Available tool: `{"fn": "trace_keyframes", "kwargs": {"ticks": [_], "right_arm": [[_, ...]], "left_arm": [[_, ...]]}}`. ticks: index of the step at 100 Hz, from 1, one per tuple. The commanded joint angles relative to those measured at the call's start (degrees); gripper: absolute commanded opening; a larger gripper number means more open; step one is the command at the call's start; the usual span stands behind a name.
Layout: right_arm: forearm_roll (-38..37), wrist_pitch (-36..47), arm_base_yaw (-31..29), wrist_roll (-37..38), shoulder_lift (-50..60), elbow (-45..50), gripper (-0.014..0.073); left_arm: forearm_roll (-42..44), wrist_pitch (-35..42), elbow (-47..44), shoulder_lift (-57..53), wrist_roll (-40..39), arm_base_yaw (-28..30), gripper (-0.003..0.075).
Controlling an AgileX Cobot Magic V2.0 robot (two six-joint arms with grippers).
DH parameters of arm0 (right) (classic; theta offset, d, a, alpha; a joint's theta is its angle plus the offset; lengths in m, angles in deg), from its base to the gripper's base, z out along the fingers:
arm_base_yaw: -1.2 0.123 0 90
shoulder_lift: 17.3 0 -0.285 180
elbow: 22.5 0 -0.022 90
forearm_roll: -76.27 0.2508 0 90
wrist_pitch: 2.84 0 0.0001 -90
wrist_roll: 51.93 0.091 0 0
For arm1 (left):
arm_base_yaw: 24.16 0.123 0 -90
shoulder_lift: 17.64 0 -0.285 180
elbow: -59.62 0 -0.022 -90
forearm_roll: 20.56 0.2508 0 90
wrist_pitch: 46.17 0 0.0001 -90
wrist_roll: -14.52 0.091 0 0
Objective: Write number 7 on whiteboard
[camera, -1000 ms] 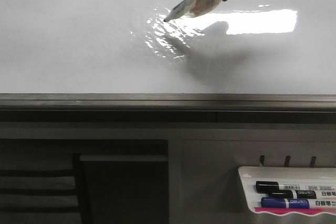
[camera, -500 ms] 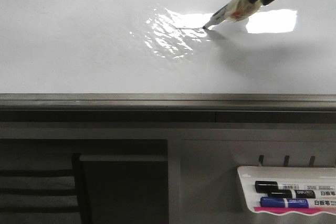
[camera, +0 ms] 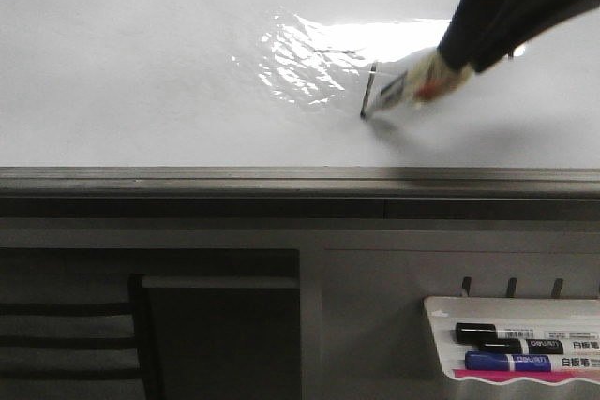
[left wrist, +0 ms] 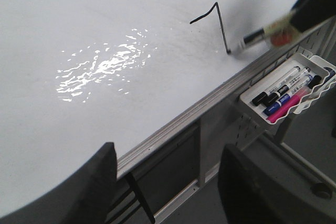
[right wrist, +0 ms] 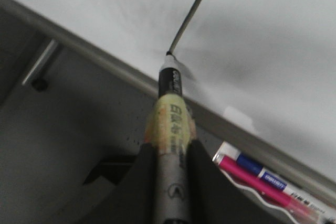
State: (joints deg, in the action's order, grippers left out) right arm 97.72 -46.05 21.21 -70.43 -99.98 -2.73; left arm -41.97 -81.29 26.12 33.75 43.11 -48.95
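The left end effector (left wrist: 168, 182) is hanging open and empty before the whiteboard (camera: 141, 63). Further right, the right end effector (right wrist: 169, 153) is gripping a marker (right wrist: 170, 124), its tip touching the foot of the number 7 (left wrist: 218, 24).

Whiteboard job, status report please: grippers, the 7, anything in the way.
Right gripper shut on marker, tip on whiteboard. Left gripper open, clear of board. 7 drawn: bar plus stem. Nothing in the way.
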Motion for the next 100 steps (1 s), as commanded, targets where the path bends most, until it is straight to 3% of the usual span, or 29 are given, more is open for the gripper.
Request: {"fn": "trace_keyframes", "kwargs": {"ticks": [1, 16, 29, 47, 68, 100], "right_arm": [[-0.95, 3.22, 0.83, 0.07, 0.73, -0.11, -0.0055], [0.83, 2.29, 4.17, -2.78, 2.83, -2.75, -0.0055], [1.38, -3.65, 9.18, -13.85, 5.34, -5.9, -0.0055], [1.38, -13.8, 14.05, -26.62, 6.71, -8.32, -0.0055], [1.14, -14.56, 15.14, -27.68, 7.7, -8.32, -0.0055], [1.1, -14.0, 15.14, -27.68, 7.7, -8.32, -0.0055]], "left_arm": [[-1.75, 4.09, 1.44, -0.09, -0.73, 0.13, 0.0398], [-8.19, 3.38, 2.02, 1.9, 5.76, -2.0, 0.0398], [-14.73, -1.97, 4.46, 7.49, 17.93, -6.28, 0.0398], [-14.71, -4.4, 9.02, 16.88, 23.41, -12.55, 0.0398], [-14.71, -2.66, 13.15, 25.65, 30.51, -17.73, 0.0398], [-15.79, -0.02, 15.1, 31.91, 32.58, -20.13, 0.0398]]}}
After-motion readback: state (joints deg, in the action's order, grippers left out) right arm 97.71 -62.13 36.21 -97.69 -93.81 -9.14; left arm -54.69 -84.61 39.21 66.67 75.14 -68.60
